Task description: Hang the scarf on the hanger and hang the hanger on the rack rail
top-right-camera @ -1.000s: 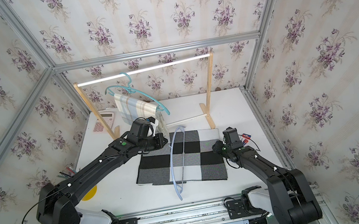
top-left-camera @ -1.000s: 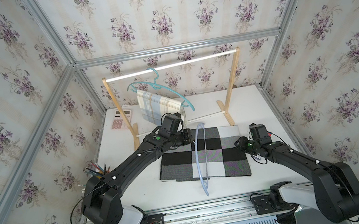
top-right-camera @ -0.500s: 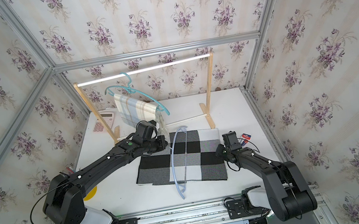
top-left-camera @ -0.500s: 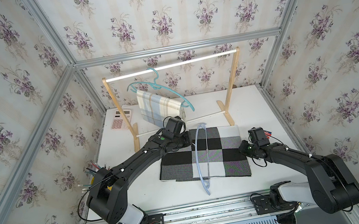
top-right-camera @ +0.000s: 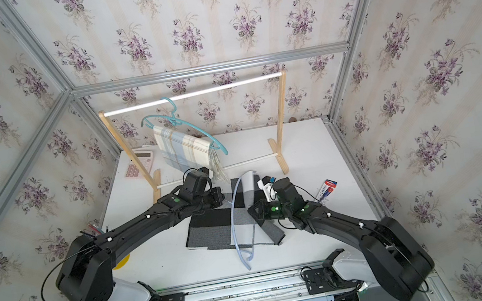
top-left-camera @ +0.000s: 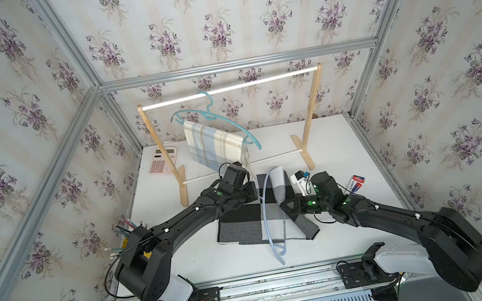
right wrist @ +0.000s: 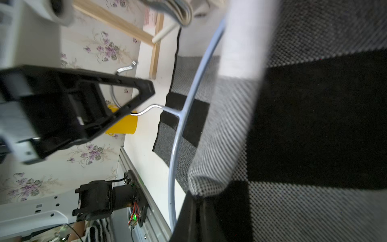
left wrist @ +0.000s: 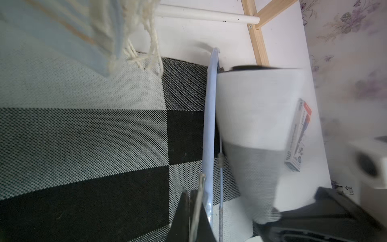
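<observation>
standing in yellow cup (right wrist: 123,125) – pens (top-left-camera: 127,224); right gripper (right wrist: 198,199) pinching scarf (top-left-camera: 238,223)

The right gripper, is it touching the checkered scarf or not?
Touching. The right wrist view shows the right gripper closed on a folded edge of the checkered scarf. The cloth runs straight in between its fingertips with no gap.
</observation>
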### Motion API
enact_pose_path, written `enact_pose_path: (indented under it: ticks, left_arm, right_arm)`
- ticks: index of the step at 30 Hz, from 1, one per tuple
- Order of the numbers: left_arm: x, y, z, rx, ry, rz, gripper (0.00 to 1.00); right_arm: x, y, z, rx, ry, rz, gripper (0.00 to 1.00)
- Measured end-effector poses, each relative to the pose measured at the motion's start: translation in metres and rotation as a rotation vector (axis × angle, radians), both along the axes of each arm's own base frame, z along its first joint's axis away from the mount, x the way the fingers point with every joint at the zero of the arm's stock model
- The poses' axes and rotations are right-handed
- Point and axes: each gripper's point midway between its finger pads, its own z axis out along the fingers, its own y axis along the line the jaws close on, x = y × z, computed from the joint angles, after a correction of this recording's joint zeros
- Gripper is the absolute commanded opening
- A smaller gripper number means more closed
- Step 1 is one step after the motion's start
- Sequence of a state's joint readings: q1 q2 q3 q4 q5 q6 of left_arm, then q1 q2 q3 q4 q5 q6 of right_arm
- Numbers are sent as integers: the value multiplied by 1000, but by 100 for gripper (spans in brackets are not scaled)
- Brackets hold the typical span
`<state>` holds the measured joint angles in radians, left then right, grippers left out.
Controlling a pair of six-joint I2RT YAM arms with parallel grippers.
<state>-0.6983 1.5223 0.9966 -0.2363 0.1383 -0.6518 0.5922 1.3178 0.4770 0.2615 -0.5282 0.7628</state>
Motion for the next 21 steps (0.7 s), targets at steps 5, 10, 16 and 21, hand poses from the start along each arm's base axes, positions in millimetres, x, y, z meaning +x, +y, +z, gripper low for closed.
enact_pose_path:
  ticks: [5,10,16,21]
  left_arm:
    - [-6,2,11,-24,-15,-1,0]
    - [-11,2,24,-51,-32,-12,0]
    - [-20,-2,28,-90,-12,-32,0]
    - [-32,-6,37,-135,3,-56,0]
  right_arm:
    - [4,15,-39,5,153,-50,0]
    - [18,38,-38,39,165,-56,0]
    - [31,38,-34,116,183,-163,0]
    - [52,42,-11,247,140,-294,0]
